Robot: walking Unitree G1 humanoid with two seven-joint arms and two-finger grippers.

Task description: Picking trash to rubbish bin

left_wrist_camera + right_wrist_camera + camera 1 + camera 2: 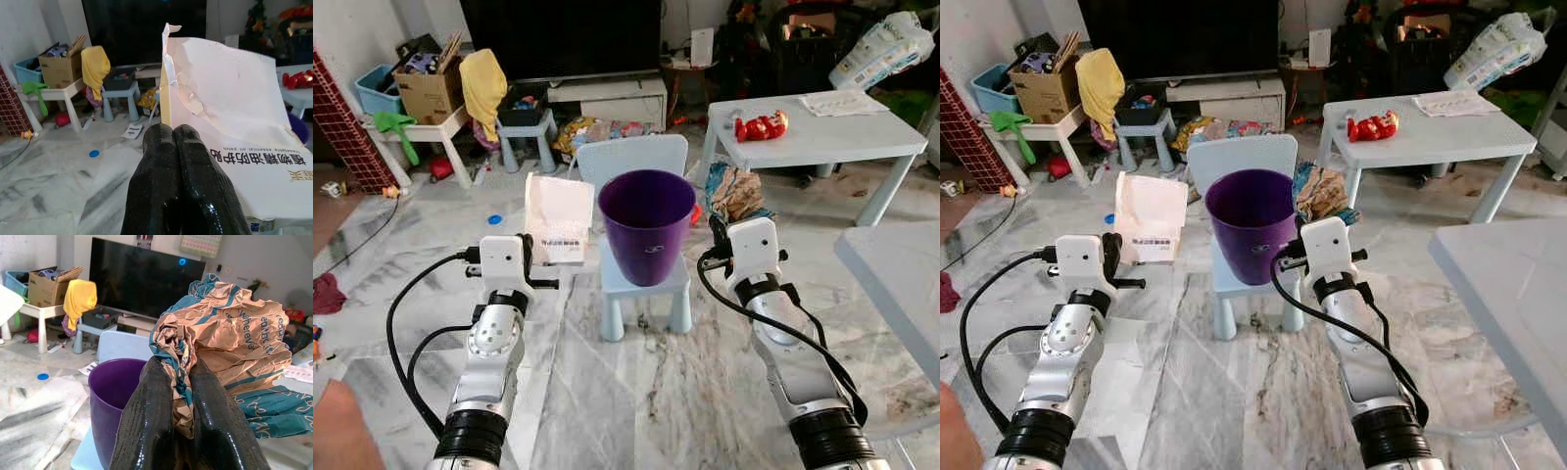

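A purple bin (647, 224) stands on a small pale blue chair (641, 279) straight ahead. My left gripper (174, 134) is shut on a torn white paper package (557, 218) with printed text, held up just left of the bin. My right gripper (182, 369) is shut on a crumpled brown and teal paper bag (735, 192), held just right of the bin at about rim height. In the right wrist view the bin (111, 394) sits below and beside the bag (230, 340).
A white table (822, 137) with a red packet (761, 125) stands at the back right, another table edge (896, 279) at the near right. A TV stand, stool (526, 132), cardboard box (429, 88) and clutter line the back. Marble floor lies around the chair.
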